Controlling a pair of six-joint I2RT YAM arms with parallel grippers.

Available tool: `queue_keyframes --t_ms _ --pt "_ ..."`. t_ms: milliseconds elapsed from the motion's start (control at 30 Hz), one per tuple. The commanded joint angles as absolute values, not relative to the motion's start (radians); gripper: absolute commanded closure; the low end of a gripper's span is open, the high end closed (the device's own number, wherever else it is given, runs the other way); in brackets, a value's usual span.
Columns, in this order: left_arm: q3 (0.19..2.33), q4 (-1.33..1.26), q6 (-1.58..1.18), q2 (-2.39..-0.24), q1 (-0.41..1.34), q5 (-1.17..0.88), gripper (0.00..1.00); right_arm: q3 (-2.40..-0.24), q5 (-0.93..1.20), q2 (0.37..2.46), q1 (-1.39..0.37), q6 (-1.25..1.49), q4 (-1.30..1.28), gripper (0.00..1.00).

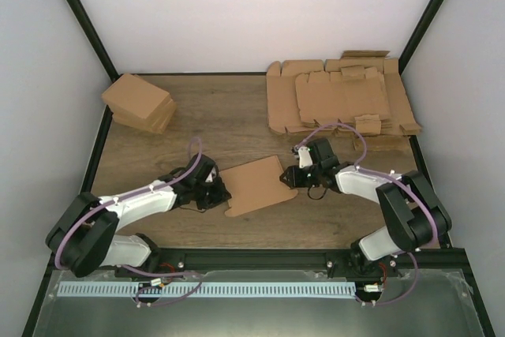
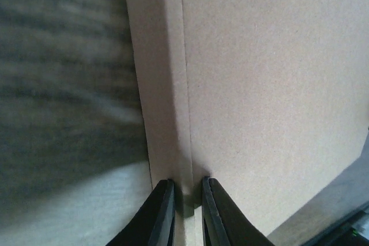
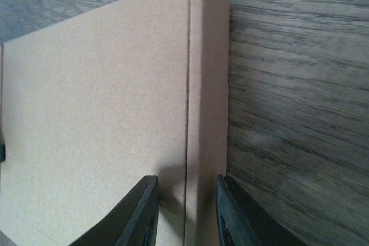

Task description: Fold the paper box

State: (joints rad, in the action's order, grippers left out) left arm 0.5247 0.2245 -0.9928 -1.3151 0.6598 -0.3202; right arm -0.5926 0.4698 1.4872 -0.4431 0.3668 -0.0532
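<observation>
The paper box lies flat near the front edge of the table, about midway along it. The left gripper has its jaws almost together over the left flap's crease; whether they pinch it I cannot tell. The right gripper straddles the right flap, jaws spread. A one-sided pull could drag the box or crease it crooked. Stacked sheets at the far right corner and cartons at the far left block nothing

No legible text or labels anywhere
</observation>
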Motion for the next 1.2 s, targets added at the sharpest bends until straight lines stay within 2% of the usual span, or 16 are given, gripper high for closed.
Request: queue_keyframes --t_ms 0,167,367,500,600,767,833,867,967,1067,1167 --pt "0.570 0.289 -0.887 -1.350 0.665 -0.174 0.84 -0.574 0.379 1.432 -0.478 0.365 -0.180 0.72" --pt "0.563 0.269 -0.861 -1.346 0.637 -0.222 0.81 -0.547 0.438 1.413 -0.477 0.393 -0.177 0.74" --pt "0.531 0.188 -0.841 -1.411 0.623 -0.302 0.81 -0.482 0.476 1.472 -0.488 0.419 -0.113 0.68" --pt "0.547 0.215 -0.816 -1.415 0.623 -0.279 0.80 -0.490 0.459 1.474 -0.497 0.430 -0.113 0.72" --pt "0.581 0.267 -0.781 -1.368 0.623 -0.240 0.71 -0.522 0.431 1.447 -0.497 0.426 -0.137 0.72" --pt "0.666 0.388 -0.668 -1.311 0.623 -0.226 0.48 -0.607 0.395 1.427 -0.497 0.408 -0.191 0.70" --pt "0.681 0.406 -0.622 -1.319 0.623 -0.278 0.41 -0.623 0.398 1.424 -0.497 0.398 -0.205 0.61" --pt "0.681 0.403 -0.607 -1.324 0.623 -0.303 0.41 -0.625 0.402 1.422 -0.497 0.394 -0.209 0.51" --pt "0.663 0.386 -0.587 -1.347 0.624 -0.337 0.40 -0.614 0.441 1.408 -0.497 0.388 -0.208 0.40" --pt "0.639 0.352 -0.587 -1.380 0.623 -0.367 0.42 -0.576 0.518 1.392 -0.499 0.388 -0.181 0.39" --pt "0.618 0.315 -0.586 -1.418 0.624 -0.397 0.49 -0.537 0.551 1.404 -0.508 0.390 -0.154 0.43"
